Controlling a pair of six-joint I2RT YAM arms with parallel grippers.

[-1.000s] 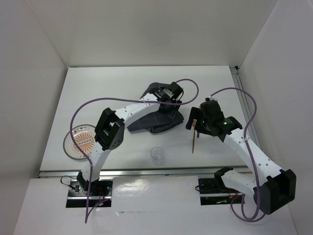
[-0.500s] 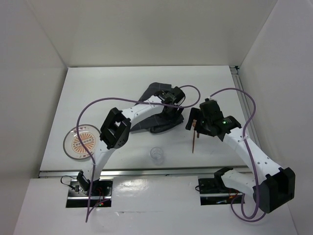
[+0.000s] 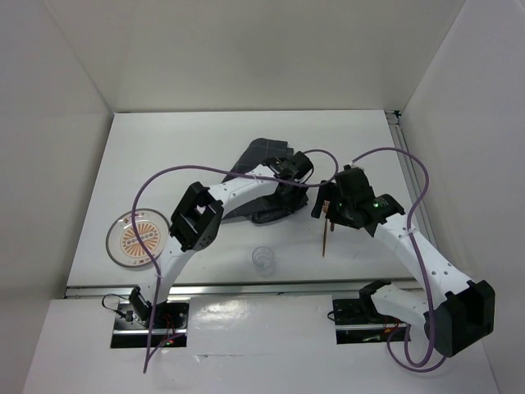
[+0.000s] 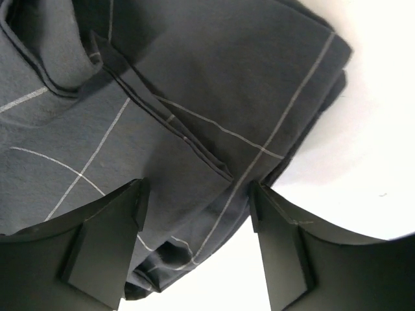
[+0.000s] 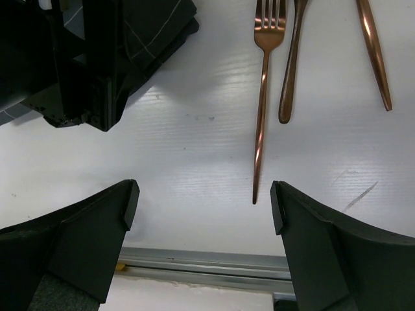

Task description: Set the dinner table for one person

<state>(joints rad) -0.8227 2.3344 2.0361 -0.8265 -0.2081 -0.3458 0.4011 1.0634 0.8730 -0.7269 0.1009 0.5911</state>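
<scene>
The dark grey checked cloth (image 3: 261, 156) lies crumpled mid-table on the white dinner table (image 3: 180, 148). My left gripper (image 3: 294, 174) is open over the cloth's right end; in the left wrist view its jaws (image 4: 196, 201) straddle a folded corner of the cloth (image 4: 194, 97) without closing on it. My right gripper (image 3: 322, 207) is open and empty just right of the cloth. In the right wrist view it (image 5: 204, 197) hovers above the table, with a copper fork (image 5: 262, 97) and two more copper pieces (image 5: 373, 52) lying ahead of it.
A clear plate with an orange pattern (image 3: 138, 238) sits at the left near edge. A small clear glass (image 3: 262, 258) stands at the near edge, centre. The copper cutlery (image 3: 328, 234) lies below the right gripper. A metal rail (image 5: 214, 262) runs along the near edge.
My left arm has lowered its gripper a little over the cloth's right end. The right arm has barely moved.
</scene>
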